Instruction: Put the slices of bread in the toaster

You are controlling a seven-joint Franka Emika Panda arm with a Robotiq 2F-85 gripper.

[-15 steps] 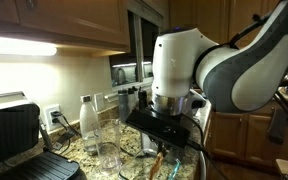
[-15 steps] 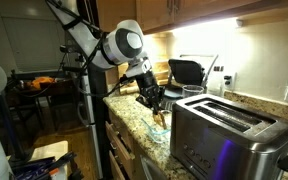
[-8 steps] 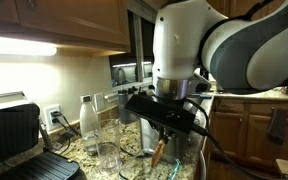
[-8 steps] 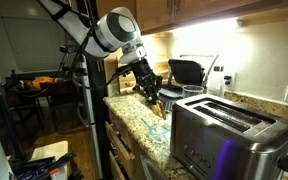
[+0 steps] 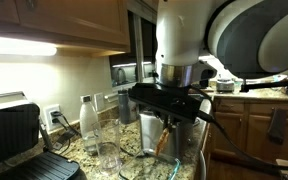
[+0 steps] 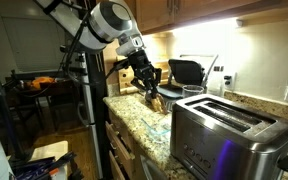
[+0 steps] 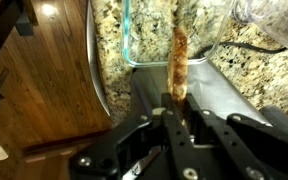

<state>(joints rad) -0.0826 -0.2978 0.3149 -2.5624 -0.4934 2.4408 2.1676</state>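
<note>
**Bread slice pinched beside the toaster, above the counter**

On the granite counter [image 6: 142, 128]: the steel toaster [image 6: 229, 135], long top slots dark, contents impossible to make out. In the wrist view, a clear glass dish [image 7: 127, 40] below the slice, granite visible through its bottom. In an exterior view, a clear bottle [image 5: 87, 120] with a dark grey cap and a drinking glass [image 5: 108, 150] just beside it, fill not discernible. Black contact grill [image 5: 9, 135] nearby, lid tilted up.

Arm [image 6: 112, 22] bent down from high up, wrist near vertical, fingers pointing at the counter. Gripper [image 6: 153, 92] clamped tight on the top edge of a thin browned bread slice [image 6: 157, 102], hanging edge-on just beside the toaster's end, about level with its top.
</note>
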